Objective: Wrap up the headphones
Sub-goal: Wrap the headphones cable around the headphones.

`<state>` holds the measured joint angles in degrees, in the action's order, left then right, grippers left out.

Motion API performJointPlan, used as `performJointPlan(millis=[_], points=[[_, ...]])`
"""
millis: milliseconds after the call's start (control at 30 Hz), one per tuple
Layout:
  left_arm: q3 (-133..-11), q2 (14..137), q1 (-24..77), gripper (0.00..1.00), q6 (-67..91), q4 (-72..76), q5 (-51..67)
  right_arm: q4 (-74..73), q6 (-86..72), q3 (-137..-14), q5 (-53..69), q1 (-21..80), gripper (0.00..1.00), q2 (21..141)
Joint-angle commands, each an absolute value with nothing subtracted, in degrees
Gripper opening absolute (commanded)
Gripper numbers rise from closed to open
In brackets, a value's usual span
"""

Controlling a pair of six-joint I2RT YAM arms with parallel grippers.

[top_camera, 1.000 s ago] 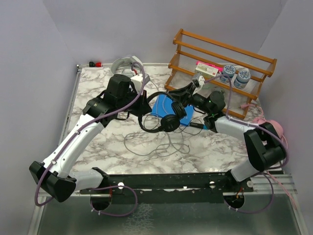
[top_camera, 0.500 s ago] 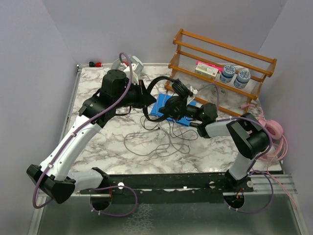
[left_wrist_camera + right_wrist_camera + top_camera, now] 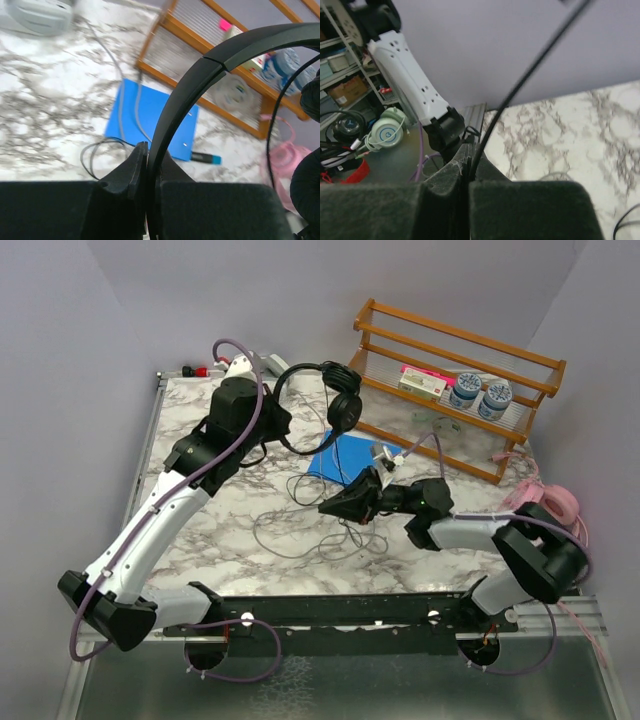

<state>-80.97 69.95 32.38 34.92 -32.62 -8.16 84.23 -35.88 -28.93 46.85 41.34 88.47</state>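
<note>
Black headphones (image 3: pixel 345 408) arch rightward from left gripper (image 3: pixel 150 170).

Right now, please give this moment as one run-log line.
left claw: shut on black headphones headband, held in the air | right claw: shut on thin black cable | wrapping: not yet done

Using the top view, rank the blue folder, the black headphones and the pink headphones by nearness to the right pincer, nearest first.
1. The blue folder: flat on the table, just behind the right pincer.
2. The black headphones: farther back, held up off the table.
3. The pink headphones: farthest, out at the table's right edge.
</note>
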Motion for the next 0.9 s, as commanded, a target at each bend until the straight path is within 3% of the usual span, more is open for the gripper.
performJointPlan(millis=[0, 200, 367, 567, 700, 867], points=[[-80.72, 70.53, 32.43, 0.00, 29.96, -28.71, -24.43, 73.13, -32.37, -32.98, 52.99, 42.42, 0.01, 79.90], [-76.28, 71.15, 32.41, 0.00, 15.28, -23.50, -29.59, 41.90, -20.25, -41.70, 51.18, 42.46, 0.01, 70.10], [-74.26, 73.40, 32.68, 0.00, 5.15, -23.83, -30.49, 10.71, -3.49, -56.76, 46.80, 42.45, 0.01, 70.90], [-69.78, 71.61, 33.13, 0.00, -3.01, -22.63, -32.46, -9.64, 8.28, -68.55, 33.95, 42.45, 0.02, 73.55], [-66.96, 70.54, 33.53, 0.00, -8.83, -21.58, -34.43, -22.55, 12.76, -76.72, 31.80, 42.45, 0.02, 78.39], [-64.26, 69.32, 34.04, 0.00, -14.55, -20.35, -36.50, -30.77, 14.28, -82.74, 24.60, 42.45, 0.02, 82.90]])
